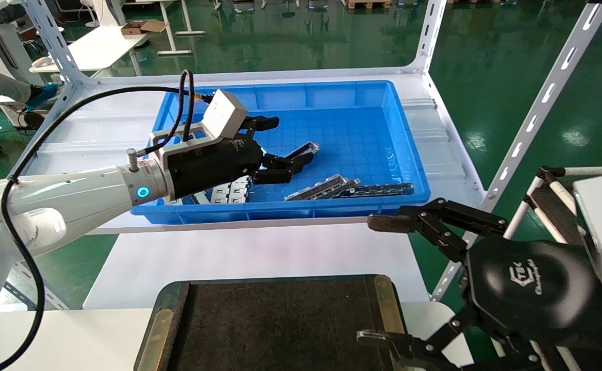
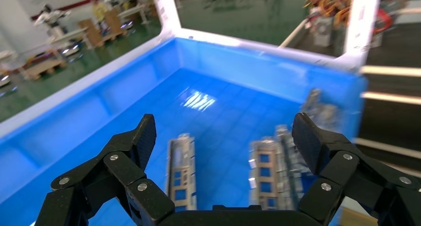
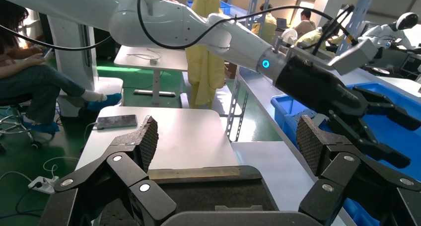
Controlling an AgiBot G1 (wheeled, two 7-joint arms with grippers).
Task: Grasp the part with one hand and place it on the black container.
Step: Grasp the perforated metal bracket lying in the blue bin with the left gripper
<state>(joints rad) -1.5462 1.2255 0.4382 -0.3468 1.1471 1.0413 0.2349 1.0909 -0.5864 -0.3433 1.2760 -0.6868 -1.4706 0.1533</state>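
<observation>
Reach phase: left gripper (image 1: 275, 149) is over the blue bin (image 1: 301, 87), fingers spread wide, nothing between them. Candidate part (image 1: 303, 152) lies on the bin floor just beyond the lower finger in the head view; I can't tell from there whether the fingertip touches it. More channel-like pieces (image 1: 324, 187) and a dark strip (image 1: 383, 189) lie by the bin's near wall, grey slotted plates (image 1: 231, 191) under the wrist. The black container (image 1: 280, 324) sits nearer the robot on the white table, well apart from the bin, floor bare. Right gripper (image 1: 378, 278) hangs open beside the container's right edge, idle. Next, as I read it: pick one channel, line the jaws across its narrow width, descend, close. The left wrist view adds the look between the fingers (image 2: 141, 136): two slotted pieces (image 2: 181, 169) below, blurred, so which one is the target is uncertain. The right wrist view shows the left arm from the side, above the bin rim (image 3: 285, 107).
</observation>
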